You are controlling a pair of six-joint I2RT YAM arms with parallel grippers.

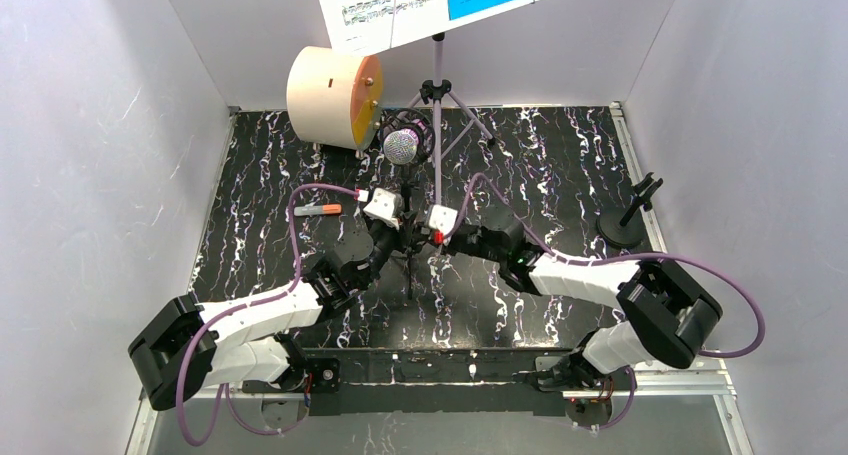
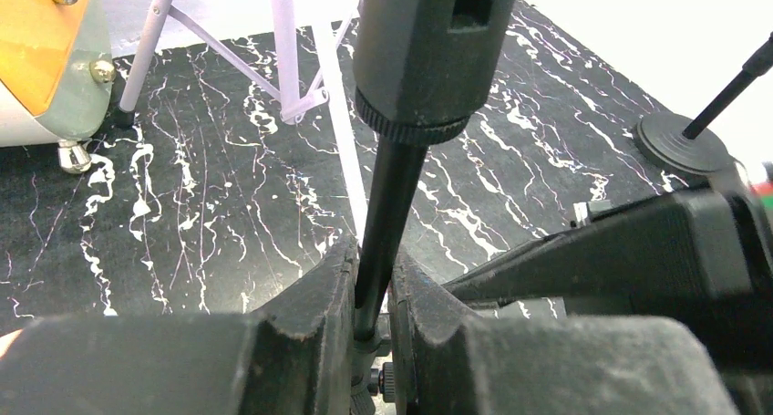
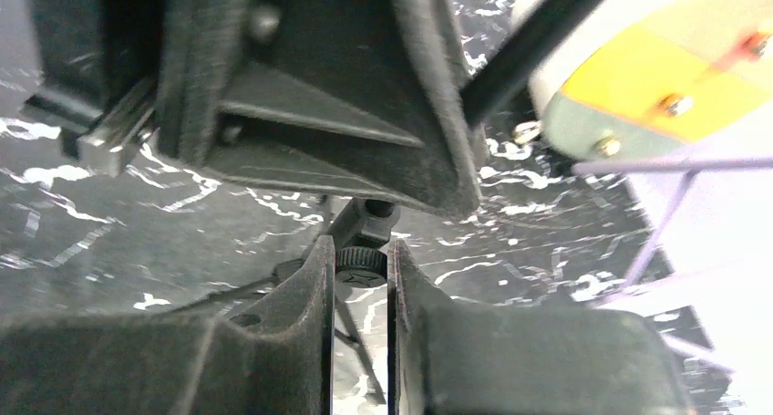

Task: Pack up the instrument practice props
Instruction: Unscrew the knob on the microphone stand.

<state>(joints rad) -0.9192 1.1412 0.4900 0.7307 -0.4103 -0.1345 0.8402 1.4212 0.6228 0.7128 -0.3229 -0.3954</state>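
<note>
Left gripper (image 2: 372, 255) is clamped on the pole of the black mic tripod (image 2: 390, 196) — fingers pressed to both sides. Right gripper (image 3: 358, 251) is narrowly parted around the tripod's small knob (image 3: 362, 262) — gripping or merely flanking, can't tell. The tripod stands upright mid-table (image 1: 560, 175), silver-headed microphone (image 1: 401, 146) on top.

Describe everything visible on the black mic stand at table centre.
The centre mic stand is thin, matte black and metal-looking, and stands upright mid-table. Its slim pole rises into a thicker sleeve with a ribbed collar, and the silver-headed microphone sits on top. The left gripper is shut on the pole. Lower down, the right gripper flanks a knurled knob above thin legs; whether it grips is unclear.
</note>
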